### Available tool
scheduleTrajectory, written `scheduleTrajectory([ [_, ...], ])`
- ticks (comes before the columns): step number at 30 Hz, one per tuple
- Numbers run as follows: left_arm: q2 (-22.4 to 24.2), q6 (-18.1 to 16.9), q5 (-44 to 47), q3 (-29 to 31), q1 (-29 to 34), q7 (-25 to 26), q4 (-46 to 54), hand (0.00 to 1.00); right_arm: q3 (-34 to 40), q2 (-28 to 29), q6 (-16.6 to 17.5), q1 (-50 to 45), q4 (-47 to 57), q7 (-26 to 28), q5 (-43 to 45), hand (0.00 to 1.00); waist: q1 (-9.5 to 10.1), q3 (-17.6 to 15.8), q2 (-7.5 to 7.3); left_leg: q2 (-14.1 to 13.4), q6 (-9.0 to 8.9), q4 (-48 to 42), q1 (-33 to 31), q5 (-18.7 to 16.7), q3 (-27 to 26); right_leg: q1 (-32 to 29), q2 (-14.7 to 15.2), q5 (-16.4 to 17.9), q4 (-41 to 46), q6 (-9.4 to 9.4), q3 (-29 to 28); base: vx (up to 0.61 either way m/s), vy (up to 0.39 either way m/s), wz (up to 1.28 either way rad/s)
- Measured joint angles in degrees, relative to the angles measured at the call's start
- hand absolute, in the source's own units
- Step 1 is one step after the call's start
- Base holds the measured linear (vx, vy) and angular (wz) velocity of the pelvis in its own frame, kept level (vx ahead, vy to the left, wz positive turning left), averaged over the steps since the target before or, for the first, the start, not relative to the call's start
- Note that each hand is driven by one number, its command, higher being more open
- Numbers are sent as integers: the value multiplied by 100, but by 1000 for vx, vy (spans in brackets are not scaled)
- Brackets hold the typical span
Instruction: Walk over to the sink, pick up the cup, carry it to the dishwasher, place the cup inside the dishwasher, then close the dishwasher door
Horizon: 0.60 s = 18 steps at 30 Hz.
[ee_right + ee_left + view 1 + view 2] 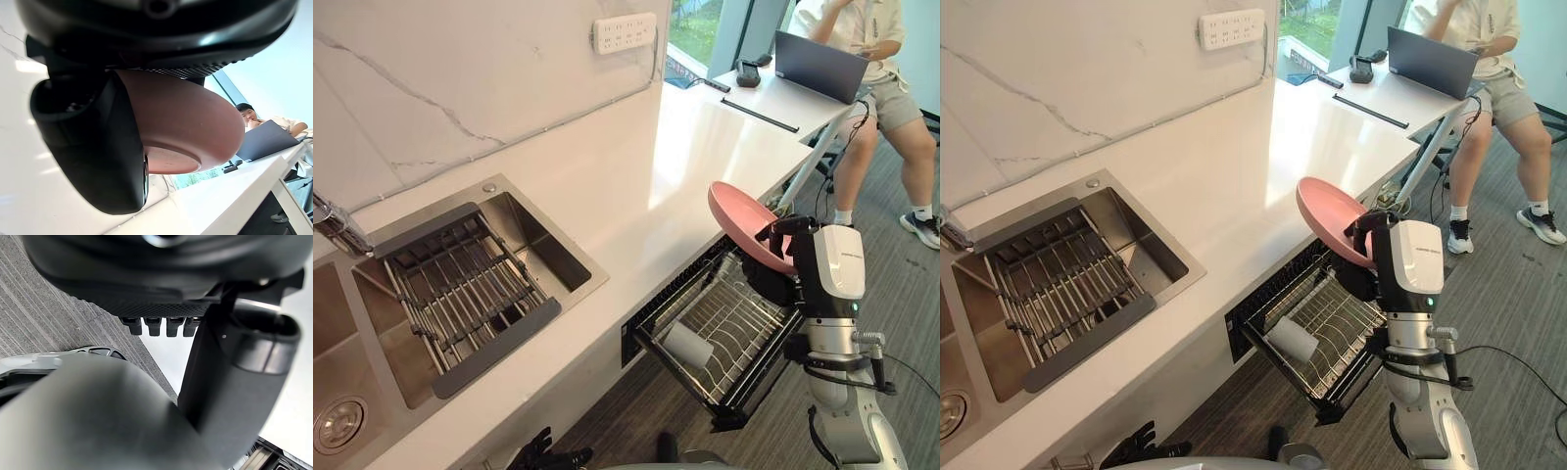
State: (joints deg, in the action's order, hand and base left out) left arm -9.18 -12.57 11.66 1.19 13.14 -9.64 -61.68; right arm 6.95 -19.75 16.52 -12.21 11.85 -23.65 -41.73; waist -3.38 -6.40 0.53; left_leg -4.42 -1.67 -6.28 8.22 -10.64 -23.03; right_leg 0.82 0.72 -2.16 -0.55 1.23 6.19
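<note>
Clamped in the right hand (88,147), thumb and fingers curled over the rim: a shallow pink round dish (742,220), tilted, at right of centre in the eye views. No cup in this grasp. Directly below the dish, lower centre-right of the frame: the pulled-out dishwasher drawer with its silver wire rack (744,315), standing open under the edge of the long white countertop (636,186). Already inside that rack, on its side toward the lower left corner of it: the white cylindrical cup (688,345). Farther left, sunk into the counter: the steel sink (524,220) with a dark slatted drainer (460,294) across it. At the bottom edge, left of centre: the left hand (545,453), hanging low with loose, straightish fingers, holding nothing. Upper right corner: a seated person (886,69) at a grey laptop (819,64).

Judged stage: placing, with the closing not yet done. Next, probably: lowering the dish into free wires clear of the cup, letting go, then pushing the drawer shut.
</note>
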Motion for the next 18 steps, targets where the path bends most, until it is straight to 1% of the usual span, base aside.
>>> scheduleTrajectory([
  [2,4,0,-39,2,0,1,21,100,1,20,-73,2,-239,-44,-9,0,2,-1,6,21,9,7,-2,5,5,0,20,-1,-5,4,1,0,0,0],
  [5,9,5,-47,3,0,29,44,100,26,82,-289,12,-680,-156,-17,0,28,-17,46,32,11,-8,-24,7,9,-38,34,3,42,15,-3,-51,-3,0],
  [7,11,24,-48,2,-1,38,98,100,89,142,-406,30,-878,-247,-16,0,37,-35,77,29,14,-103,-165,4,3,-224,55,44,215,38,-31,-84,-15,-6],
  [8,11,28,-53,-3,-3,36,144,100,145,156,-462,56,-973,-312,-5,0,39,-82,96,17,41,-241,-330,-20,2,-428,79,96,400,40,-54,-111,-29,-6],
  [10,12,44,-43,-5,-75,39,189,100,208,163,-593,191,-1128,-483,11,0,34,-271,124,-76,85,-684,-673,-212,5,-741,82,165,723,21,-77,-155,-42,-8],
  [12,-23,51,29,-58,-257,32,378,100,248,171,-783,531,-1457,-714,210,0,38,-632,162,-271,121,-1450,-1190,-544,22,-1178,50,256,1183,7,-109,-247,-35,-12],
  [13,-33,50,55,-77,-313,32,396,100,249,172,-822,621,-1523,-778,244,0,42,-722,184,-308,147,-1622,-1306,-638,24,-1277,39,280,1293,3,-117,-315,1,-15],
  [15,-61,34,195,-167,-518,56,515,100,250,177,-955,901,-1593,-942,455,0,51,-1086,222,-455,242,-2247,-1805,-866,16,-1778,38,371,1770,21,-152,-271,23,-15],
  [16,-68,19,217,-168,-573,70,537,100,249,180,-980,960,-1593,-979,468,0,58,-1168,226,-486,261,-2383,-1922,-909,10,-1901,40,388,1881,25,-166,-221,30,-12],
  [18,-91,-14,369,-166,-796,140,592,100,224,195,-1035,1153,-1565,-1058,640,0,92,-1435,234,-579,344,-2852,-2370,-1027,-4,-2376,72,466,2327,4,-194,-199,33,-8],
])
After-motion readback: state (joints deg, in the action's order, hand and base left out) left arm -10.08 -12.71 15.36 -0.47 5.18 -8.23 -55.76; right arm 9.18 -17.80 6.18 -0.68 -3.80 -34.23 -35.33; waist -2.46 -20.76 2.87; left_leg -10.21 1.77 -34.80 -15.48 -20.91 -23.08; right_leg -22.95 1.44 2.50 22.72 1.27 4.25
